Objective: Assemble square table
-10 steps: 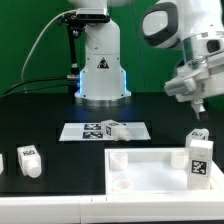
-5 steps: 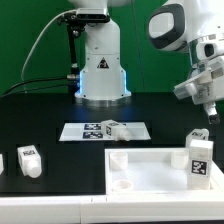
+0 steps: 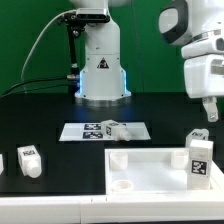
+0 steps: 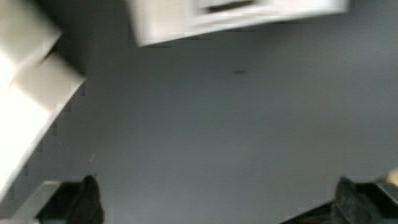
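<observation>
The white square table top (image 3: 150, 160) lies flat near the front edge, with a round hole (image 3: 122, 185) showing. A tagged white leg (image 3: 198, 160) stands at its corner on the exterior view's right, and another leg (image 3: 197, 136) is just behind it. One leg (image 3: 114, 129) lies on the marker board (image 3: 80, 131). Another leg (image 3: 29, 160) rests at the exterior view's left. My gripper (image 3: 208, 114) hangs in the air above the right-hand legs, open and empty. In the wrist view its fingertips (image 4: 80, 200) stand wide apart over the dark table, with a tagged white part (image 4: 222, 20) beyond them.
The robot's base (image 3: 100, 70) stands at the back centre with cables trailing to the exterior view's left. A further white piece (image 3: 1, 160) shows at the left edge. In the wrist view, a white edge (image 4: 27, 95) runs along one side.
My gripper has turned to point mostly down. It stays open. The parts have not moved.
</observation>
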Controlling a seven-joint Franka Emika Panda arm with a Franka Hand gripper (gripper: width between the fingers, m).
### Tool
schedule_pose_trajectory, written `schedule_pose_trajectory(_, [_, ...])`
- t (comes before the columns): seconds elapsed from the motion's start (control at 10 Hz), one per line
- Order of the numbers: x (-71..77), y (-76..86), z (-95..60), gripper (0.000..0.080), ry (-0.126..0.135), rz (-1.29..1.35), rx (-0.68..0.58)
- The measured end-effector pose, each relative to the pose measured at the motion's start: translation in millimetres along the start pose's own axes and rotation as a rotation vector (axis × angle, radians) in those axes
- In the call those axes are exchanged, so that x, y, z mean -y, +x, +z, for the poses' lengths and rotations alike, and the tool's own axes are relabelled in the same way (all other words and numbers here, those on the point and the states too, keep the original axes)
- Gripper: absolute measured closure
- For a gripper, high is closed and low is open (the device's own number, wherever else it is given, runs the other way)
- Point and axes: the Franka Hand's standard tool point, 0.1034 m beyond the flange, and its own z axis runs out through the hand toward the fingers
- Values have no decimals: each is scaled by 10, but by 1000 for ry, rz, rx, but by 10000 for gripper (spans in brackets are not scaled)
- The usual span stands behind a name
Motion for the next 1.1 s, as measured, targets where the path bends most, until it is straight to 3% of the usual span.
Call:
schedule_pose_trajectory(0.1, [122, 28, -7, 151, 6, 17, -3])
schedule_pose_trajectory(0.5, [34, -2, 0, 151, -2, 269, -1])
schedule_pose_trajectory(0.7, [-365, -97, 22, 151, -17, 531, 52])
schedule_pose_trajectory(0.9, [-511, -200, 43, 151, -15, 800, 108])
schedule_pose_trajectory(1.0, [-676, -221, 44, 151, -12, 921, 118])
schedule_pose_trajectory(1.1, [-644, -202, 47, 151, -14, 983, 112])
